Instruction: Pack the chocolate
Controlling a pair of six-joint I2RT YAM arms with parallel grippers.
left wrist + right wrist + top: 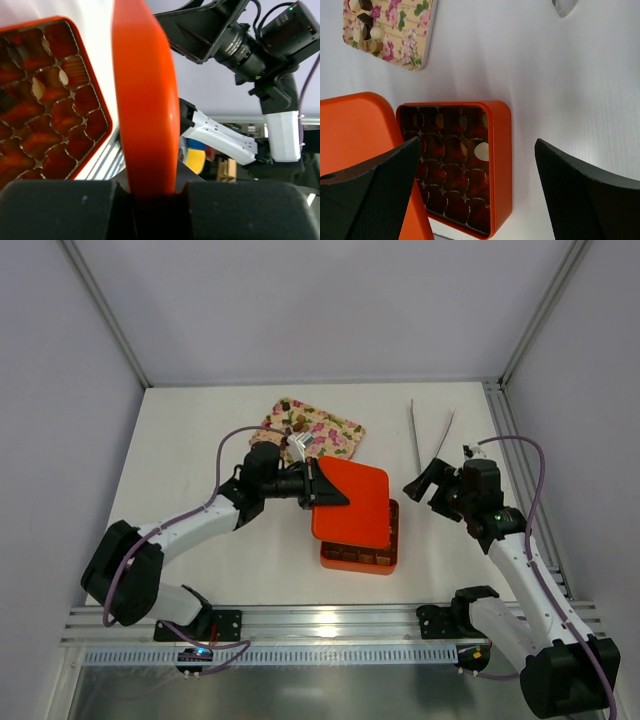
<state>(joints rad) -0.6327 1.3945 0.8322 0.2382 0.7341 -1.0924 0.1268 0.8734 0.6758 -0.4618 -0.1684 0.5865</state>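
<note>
Left gripper point(324, 485) clamping orange lid point(360, 505), white table point(180, 455), pale grey walls point(300, 300)

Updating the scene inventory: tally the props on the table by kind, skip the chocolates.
Orange square box: 1
Orange square lid, clamped in the left gripper: 1
Pink floral-patterned tray: 1
Thin metal tweezers: 1
Total: 4
</note>
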